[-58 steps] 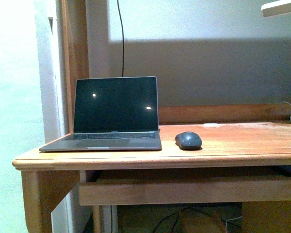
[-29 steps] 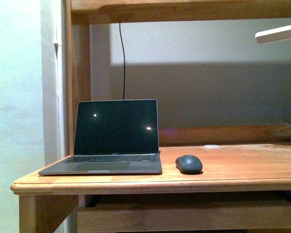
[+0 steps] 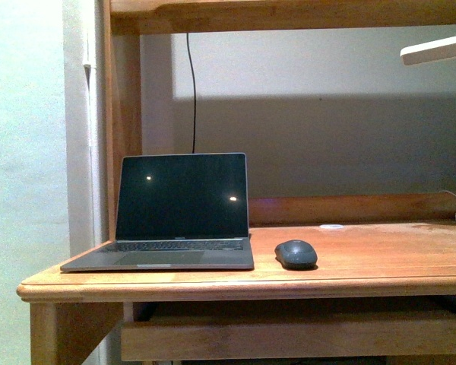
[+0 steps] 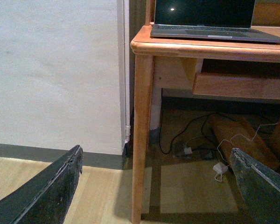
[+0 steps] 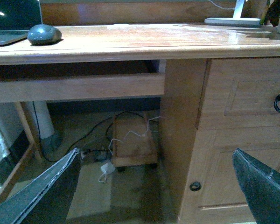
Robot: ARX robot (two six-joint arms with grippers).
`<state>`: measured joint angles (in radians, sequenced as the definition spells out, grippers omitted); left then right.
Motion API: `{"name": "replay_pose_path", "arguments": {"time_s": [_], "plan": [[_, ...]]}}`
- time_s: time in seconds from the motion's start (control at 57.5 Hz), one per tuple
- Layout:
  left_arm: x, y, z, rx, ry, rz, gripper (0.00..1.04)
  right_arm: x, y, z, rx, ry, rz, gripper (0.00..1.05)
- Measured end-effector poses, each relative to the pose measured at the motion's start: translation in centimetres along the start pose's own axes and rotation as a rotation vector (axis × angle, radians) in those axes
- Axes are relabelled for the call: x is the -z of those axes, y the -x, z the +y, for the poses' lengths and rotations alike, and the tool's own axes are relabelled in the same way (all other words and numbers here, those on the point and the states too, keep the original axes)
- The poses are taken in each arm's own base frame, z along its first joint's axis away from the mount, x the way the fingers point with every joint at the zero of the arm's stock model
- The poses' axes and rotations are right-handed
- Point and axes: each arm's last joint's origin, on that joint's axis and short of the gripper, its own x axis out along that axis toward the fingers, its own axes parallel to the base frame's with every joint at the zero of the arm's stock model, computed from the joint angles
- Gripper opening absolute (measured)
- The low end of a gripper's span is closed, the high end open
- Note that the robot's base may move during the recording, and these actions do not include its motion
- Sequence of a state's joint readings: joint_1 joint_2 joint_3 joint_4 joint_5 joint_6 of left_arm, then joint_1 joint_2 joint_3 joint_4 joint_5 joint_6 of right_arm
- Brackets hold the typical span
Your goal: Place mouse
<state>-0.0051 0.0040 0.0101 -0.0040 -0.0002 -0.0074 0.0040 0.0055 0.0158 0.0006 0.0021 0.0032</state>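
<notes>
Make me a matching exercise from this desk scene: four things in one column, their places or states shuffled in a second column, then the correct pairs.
Things:
1. laptop
2. mouse
3. white disc
4. left gripper

Places or states:
A. near the desk's back rail
B. jaws open, below desk height
C. lid open, screen dark
D. on the desk, right of the laptop

Pairs: 1-C, 2-D, 3-A, 4-B

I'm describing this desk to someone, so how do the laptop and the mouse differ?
The laptop is far larger than the mouse. The laptop stands open with a flat, upright dark screen, while the mouse is a low rounded dome. The laptop sits left of the mouse, apart from it. Both are dark grey and rest on the wooden desk.
</notes>
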Motion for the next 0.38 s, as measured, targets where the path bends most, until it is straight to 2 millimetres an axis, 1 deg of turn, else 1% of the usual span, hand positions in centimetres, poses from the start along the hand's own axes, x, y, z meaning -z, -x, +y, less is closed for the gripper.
{"name": "replay_pose_path", "arguments": {"time_s": [0.382], "plan": [[0.00, 0.00, 0.00, 0.000, 0.000, 0.000, 0.97, 0.00, 0.00, 0.00, 0.000, 0.000, 0.000, 0.97]]}}
